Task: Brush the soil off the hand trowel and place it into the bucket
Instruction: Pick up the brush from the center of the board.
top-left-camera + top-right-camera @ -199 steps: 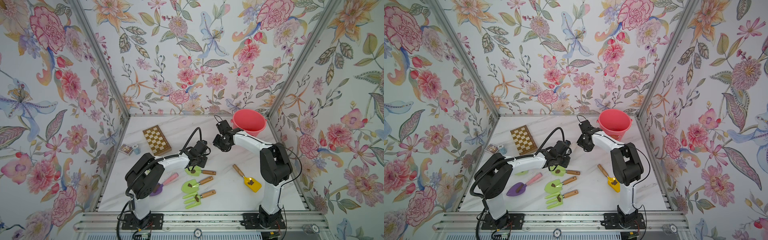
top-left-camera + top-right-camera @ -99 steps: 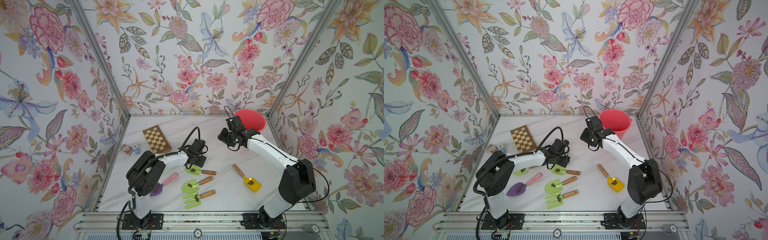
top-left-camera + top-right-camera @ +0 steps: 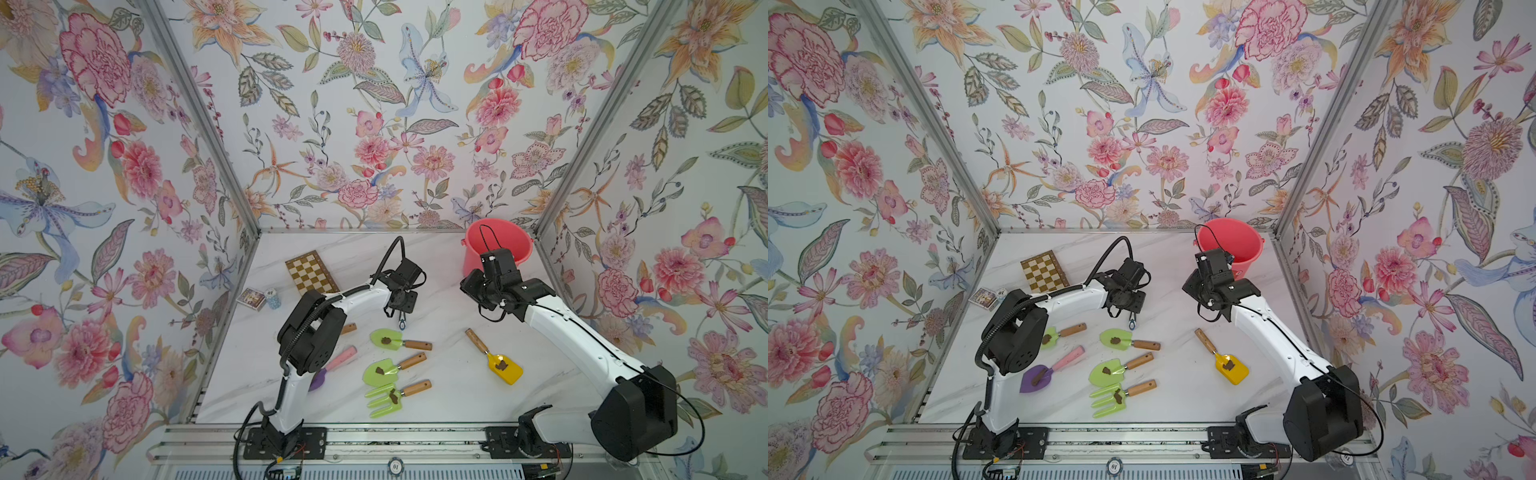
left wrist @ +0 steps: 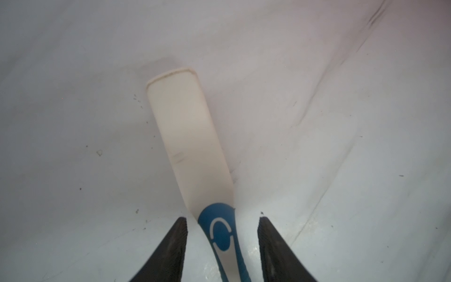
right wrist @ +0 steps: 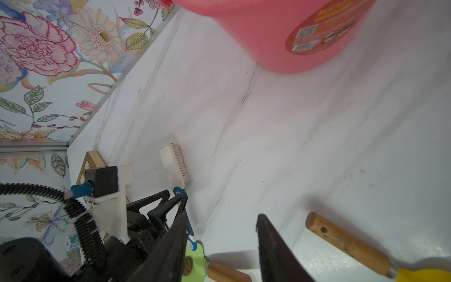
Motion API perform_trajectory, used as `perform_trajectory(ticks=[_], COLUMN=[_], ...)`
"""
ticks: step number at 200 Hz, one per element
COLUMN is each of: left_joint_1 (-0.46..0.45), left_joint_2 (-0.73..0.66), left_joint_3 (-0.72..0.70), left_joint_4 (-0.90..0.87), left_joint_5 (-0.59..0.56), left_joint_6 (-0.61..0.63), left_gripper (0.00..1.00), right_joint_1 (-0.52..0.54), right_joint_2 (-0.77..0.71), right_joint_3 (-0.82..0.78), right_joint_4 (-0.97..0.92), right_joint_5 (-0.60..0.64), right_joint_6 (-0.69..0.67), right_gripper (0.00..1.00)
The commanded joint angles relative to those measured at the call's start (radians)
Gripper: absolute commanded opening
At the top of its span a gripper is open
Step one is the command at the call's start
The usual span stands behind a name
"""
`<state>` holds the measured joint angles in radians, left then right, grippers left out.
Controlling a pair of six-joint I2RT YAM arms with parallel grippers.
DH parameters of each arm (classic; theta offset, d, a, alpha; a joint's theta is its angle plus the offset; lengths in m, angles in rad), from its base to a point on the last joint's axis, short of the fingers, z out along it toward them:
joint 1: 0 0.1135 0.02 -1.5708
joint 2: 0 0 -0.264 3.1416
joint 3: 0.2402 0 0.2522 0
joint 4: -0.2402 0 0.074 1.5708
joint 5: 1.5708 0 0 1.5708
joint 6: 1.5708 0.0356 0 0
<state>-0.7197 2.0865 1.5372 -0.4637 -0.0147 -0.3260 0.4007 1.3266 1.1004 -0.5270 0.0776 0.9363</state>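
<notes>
The left end effector sits low over the desk. Its jaws are parted on either side of the brush, with a clear gap on both sides of the blue handle, so it has hold of nothing. The brush lies flat on the desk. The right end effector is also partly open and empty, and hangs just in front of the bucket, which stands in the far right corner.

The step in hand looks like taking up the brush. To do it well, centre the jaws on the blue neck, close squarely across it and lift straight up, so the head does not twist or drag.

The yellow trowel lies nearest the right arm, with a lump of soil on its blade. It seems the natural one for that arm to take. A grip on the wooden handle, with the blade kept level, would leave the lump in reach of the bristles.
</notes>
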Motion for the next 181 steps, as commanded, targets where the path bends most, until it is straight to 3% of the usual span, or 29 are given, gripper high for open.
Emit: perform_trajectory(ticks=[1, 39, 94, 181], left_joint_1=[0.007, 0.005, -0.022, -0.040], left_joint_2=[0.022, -0.005, 0.014, 0.010], left_joint_3=[0.023, -0.049, -0.044, -0.076], left_joint_4=[-0.102, -0.052, -0.046, -0.053], left_joint_5=[-0.040, -0.014, -0.045, -0.074], left_joint_6=[-0.083, -0.109, -0.111, -0.036], left_gripper=[0.49, 0.46, 0.40, 0.37], right_joint_1=[-0.010, -0.037, -0.059, -0.080], right_joint_2=[-0.052, -0.095, -0.101, -0.110], right_joint_3=[-0.037, -0.080, -0.093, -0.125], right_joint_4=[-0.038, -0.050, -0.051, -0.050], right_joint_5=[0.048, 0.041, 0.015, -0.006], right_joint_6=[0.013, 0.013, -0.008, -0.029], right_gripper=[0.50, 0.51, 0.52, 0.53])
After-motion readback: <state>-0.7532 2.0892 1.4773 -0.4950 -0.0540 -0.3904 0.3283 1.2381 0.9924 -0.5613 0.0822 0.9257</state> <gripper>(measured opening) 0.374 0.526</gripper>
